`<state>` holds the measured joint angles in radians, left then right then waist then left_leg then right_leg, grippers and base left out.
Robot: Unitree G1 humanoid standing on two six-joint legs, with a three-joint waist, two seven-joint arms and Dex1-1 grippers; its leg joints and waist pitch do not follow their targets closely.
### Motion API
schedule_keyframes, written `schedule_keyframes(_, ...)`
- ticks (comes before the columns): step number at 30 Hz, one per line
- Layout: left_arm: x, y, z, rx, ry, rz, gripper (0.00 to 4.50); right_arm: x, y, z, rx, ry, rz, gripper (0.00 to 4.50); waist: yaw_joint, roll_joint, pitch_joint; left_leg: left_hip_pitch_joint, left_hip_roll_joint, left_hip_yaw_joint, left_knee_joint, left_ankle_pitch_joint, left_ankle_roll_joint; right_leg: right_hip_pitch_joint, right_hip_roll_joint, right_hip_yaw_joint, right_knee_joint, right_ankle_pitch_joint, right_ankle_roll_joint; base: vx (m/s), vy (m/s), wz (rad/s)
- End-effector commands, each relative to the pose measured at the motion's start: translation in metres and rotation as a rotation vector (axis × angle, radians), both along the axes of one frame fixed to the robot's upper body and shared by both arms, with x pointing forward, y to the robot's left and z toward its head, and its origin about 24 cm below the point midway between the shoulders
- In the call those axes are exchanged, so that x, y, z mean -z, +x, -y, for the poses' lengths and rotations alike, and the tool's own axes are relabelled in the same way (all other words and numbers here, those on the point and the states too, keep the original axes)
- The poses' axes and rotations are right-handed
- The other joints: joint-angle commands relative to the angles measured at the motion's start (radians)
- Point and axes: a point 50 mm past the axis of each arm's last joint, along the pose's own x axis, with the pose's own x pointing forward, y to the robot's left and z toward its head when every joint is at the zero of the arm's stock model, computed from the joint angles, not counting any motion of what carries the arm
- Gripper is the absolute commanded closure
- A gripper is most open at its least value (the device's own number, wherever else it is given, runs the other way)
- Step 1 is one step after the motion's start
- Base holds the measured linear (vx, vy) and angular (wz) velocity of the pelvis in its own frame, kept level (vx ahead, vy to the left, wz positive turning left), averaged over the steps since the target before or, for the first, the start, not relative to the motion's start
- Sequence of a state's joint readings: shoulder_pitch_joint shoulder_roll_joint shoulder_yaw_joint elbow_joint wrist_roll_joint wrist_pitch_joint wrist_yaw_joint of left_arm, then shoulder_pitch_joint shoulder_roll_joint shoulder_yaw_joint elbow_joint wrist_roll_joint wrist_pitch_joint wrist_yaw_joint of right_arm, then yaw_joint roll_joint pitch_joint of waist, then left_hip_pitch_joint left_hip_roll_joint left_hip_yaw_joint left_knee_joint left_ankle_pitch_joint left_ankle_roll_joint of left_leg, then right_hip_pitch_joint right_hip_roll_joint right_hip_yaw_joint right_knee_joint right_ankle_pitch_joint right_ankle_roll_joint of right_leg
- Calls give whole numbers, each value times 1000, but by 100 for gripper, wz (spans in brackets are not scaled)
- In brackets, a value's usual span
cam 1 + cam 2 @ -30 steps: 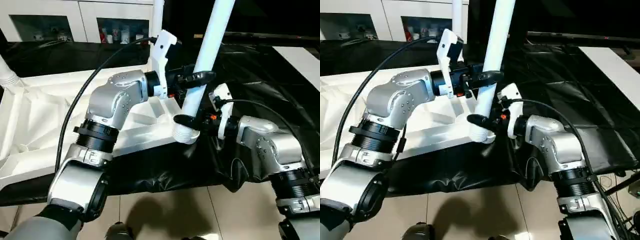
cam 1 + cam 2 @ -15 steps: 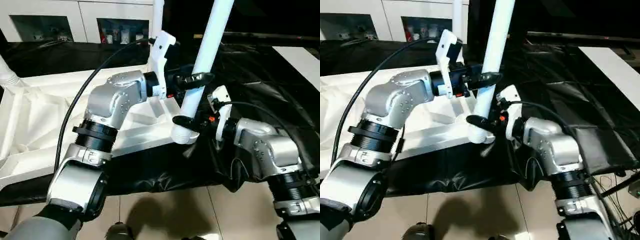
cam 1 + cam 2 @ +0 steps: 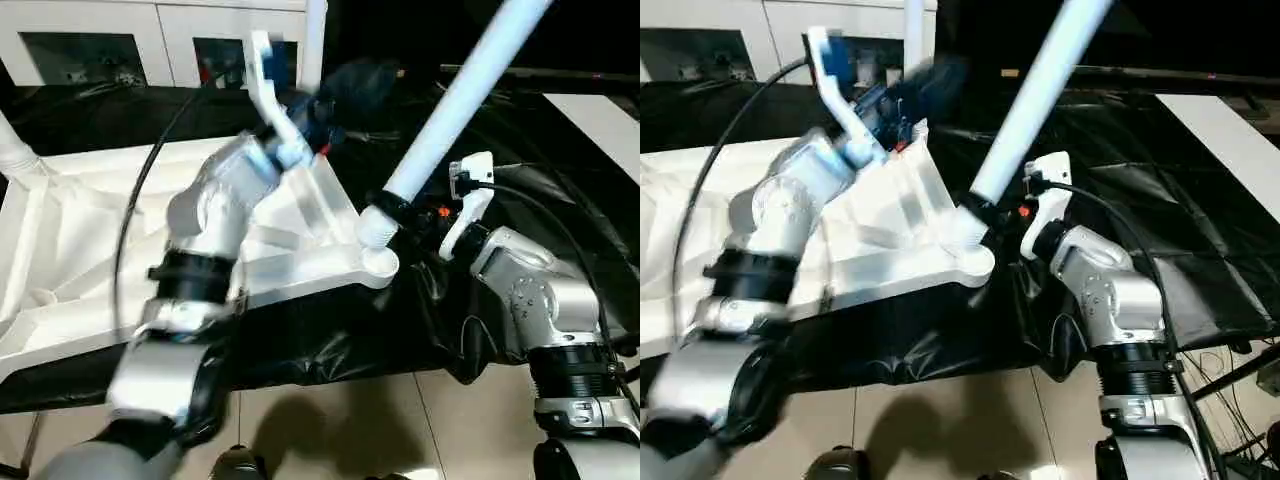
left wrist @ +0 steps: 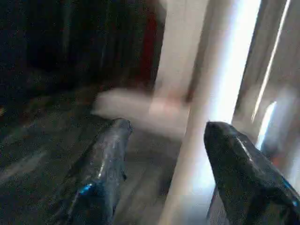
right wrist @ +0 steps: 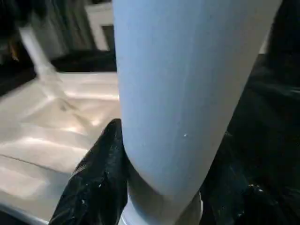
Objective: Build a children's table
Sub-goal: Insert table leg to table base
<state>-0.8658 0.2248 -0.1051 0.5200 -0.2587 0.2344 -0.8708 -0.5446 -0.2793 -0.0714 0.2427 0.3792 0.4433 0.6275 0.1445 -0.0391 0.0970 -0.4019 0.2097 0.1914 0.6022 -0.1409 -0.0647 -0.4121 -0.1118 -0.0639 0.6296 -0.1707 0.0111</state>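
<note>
1. In the head views the children's table top (image 3: 90, 260) lies upside down on the black-draped work table (image 3: 560, 200), with its ribbed underside facing up. Its near right corner socket (image 3: 378, 262) is close to the edge of the work table.

2. One white tubular leg (image 3: 450, 110) leans strongly toward the upper right. Its lower end sits at this corner socket; whether it is fully inside I cannot tell.

3. The right gripper (image 3: 398, 212) pinches this leg near its lower end. The head views show one black finger wrapped on the tube, just above the socket.

4. The right wrist view shows the grip from very close: the leg (image 5: 187, 93) stands between the two black fingers (image 5: 96, 183), and the ribbed underside of the top (image 5: 56, 122) lies behind it. This contact is much less clear from the head.

5. The left gripper (image 3: 345, 85) is blurred in the head views. It is above the far right part of the top and apart from the leaning leg.

6. The left wrist view gives what the head views do not: its two fingers (image 4: 101, 173) are spread, with nothing pinched between them. A pale, blurred upright shape shows beyond the gap; I cannot tell what it is.

7. Another leg (image 3: 316, 35) stands upright at the far right corner of the top, and one more leg (image 3: 15, 150) rises at the far left corner.

8. A white cabinet (image 3: 120, 40) with glass doors stands behind the work table.
</note>
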Motion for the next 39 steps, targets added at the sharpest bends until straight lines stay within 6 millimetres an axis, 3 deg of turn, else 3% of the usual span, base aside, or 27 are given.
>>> schedule_keyframes(1, 27, -4, 1, 56, 265, 31, 160, 3, -1, 11, 55, -32, -1, 265, 0, 8, -113, 33, 11, -10, -70, -176, -28, 52, -27, 32, -66, -148, -132, 0, 0, 0)
schedule_keyframes(3, 47, -8, -7, 70, 348, -16, 160, 9, -3, 18, 92, -66, -14, 265, -4, 7, -112, 32, 11, -6, -70, -185, -40, 50, -27, 32, -63, -135, -149, 0, 0, 0)
schedule_keyframes(7, 67, -14, -13, 79, 420, -63, 160, 15, -8, 23, 126, -81, -24, 265, -4, 8, -111, 32, 12, -6, -72, -234, -47, 51, -31, 31, -62, -137, -195, 0, 0, 0)
schedule_keyframes(14, 87, -19, -21, 84, 460, -160, 201, 25, -12, 18, 129, -104, -44, 265, -5, 11, -110, 31, 11, -8, -73, -262, -42, 49, -33, 31, -68, -190, -192, 0, 0, 0)
schedule_keyframes(16, 89, -21, -22, 104, 478, -166, 236, 25, -12, 18, 131, -105, -44, 265, -5, 12, -111, 30, 11, -8, -73, -258, -41, 49, -33, 31, -69, -186, -192, 0, 0, 0)
schedule_keyframes(22, 80, -12, -23, -34, 393, -108, 236, 20, -10, 20, 215, -97, -15, 265, -8, 20, -113, 32, 11, -8, -71, -265, -46, 49, -30, 31, -64, -141, -209, 0, 0, 0)
schedule_keyframes(23, 70, -9, -23, -120, 287, -80, 236, 19, -11, 21, 240, -109, -14, 265, -6, 29, -114, 34, 11, -9, -71, -269, -48, 48, -29, 30, -62, -139, -211, 0, 0, 0)
schedule_keyframes(25, 59, -8, -27, -209, 159, -25, 236, 14, -14, 24, 275, -93, 18, 265, -7, 22, -114, 31, 11, -9, -70, -274, -40, 52, -29, 30, -65, -132, -213, 0, 0, 0)
schedule_keyframes(26, 59, -10, -27, -233, 133, -19, 236, 12, -15, 23, 282, -121, 46, 265, -6, 23, -116, 30, 10, -9, -69, -269, -37, 53, -29, 30, -63, -132, -211, 0, 0, 0)
schedule_keyframes(27, 58, -13, -29, -292, 72, -10, 236, 9, -17, 20, 294, -190, 116, 265, 1, 14, -110, -31, -7, -48, -87, -250, 16, 90, -49, -15, -50, -122, -200, 0, 0, 0)
schedule_keyframes(28, 61, -16, -30, -341, 36, -33, 236, 10, -20, 14, 295, -189, 123, 265, -16, 43, -119, -5, 8, -73, -95, -282, 53, 71, -32, -47, -58, -116, -195, -11, -18, 26)
schedule_keyframes(29, 63, -17, -31, -360, 22, -43, 236, 10, -21, 12, 295, -188, 126, 265, -30, 53, -126, 5, 21, -99, -88, -268, 64, 70, -21, -58, -43, -47, -224, 12, -35, 47)
schedule_keyframes(30, 73, -22, -37, -480, 15, -52, 236, 17, -25, -2, 291, -149, 112, 265, -54, 58, -119, -10, 35, -135, -104, -295, 99, 85, -2, -75, -28, -19, -251, 12, -35, 47)
schedule_keyframes(31, 73, -22, -37, -484, 15, -53, 236, 17, -25, -3, 291, -147, 111, 265, -76, 71, -113, 7, 63, -187, -133, -404, 134, 68, 21, -84, 3, -89, -285, 23, -69, 47)
schedule_keyframes(32, 78, -25, -40, -526, 25, -60, 236, 20, -26, -9, 293, -122, 103, 265, -95, 80, -110, 26, 76, -245, -156, -490, 151, 51, 37, -82, 44, -176, -313, 6, -123, 48)
schedule_keyframes(33, 82, -28, -45, -580, 50, -37, 236, 23, -26, -15, 320, -91, 95, 265, -96, 78, -108, 26, 73, -262, -164, -524, 146, 46, 44, -77, 61, -211, -315, 6, -123, 48)
schedule_keyframes(34, 83, -29, -46, -592, 58, -37, 236, 23, -27, -16, 342, -86, 100, 265, -94, 71, -105, 14, 51, -279, -179, -563, 114, 44, 46, -55, 76, -232, -322, -10, -191, 59)
schedule_keyframes(35, 83, -29, -46, -592, 58, -37, 236, 23, -27, -16, 342, -86, 100, 265, -87, 67, -104, 0, 35, -277, -189, -590, 84, 53, 46, -45, 78, -239, -322, -28, -245, 72)
schedule_keyframes(36, 84, -30, -47, -613, 41, -62, 236, 23, -27, -16, 363, -88, 106, 265, -74, 51, -103, -26, -5, -267, -186, -620, 25, 68, 34, -21, 60, -286, -333, -28, -245, 72)
schedule_keyframes(37, 84, -30, -49, -633, 42, -66, 236, 26, -29, -18, 363, -77, 89, 265, -68, 3, -103, 70, -36, -162, -16, -510, 1, -8, -6, 8, -105, -387, -403, -9, -298, 67)
schedule_keyframes(38, 84, -31, -53, -664, 40, -80, 236, 31, -33, -20, 361, -77, 77, 265, -29, -21, -71, 28, -101, -35, 230, -361, 77, -11, -48, 21, -179, -727, -358, 23, -283, 30)
schedule_keyframes(39, 82, -30, -55, -678, 32, -82, 236, 35, -37, -20, 368, -82, 73, 265, -19, -23, -82, -21, -88, -37, 217, -333, 93, 58, -59, 73, -145, -755, -285, 23, -283, 30)
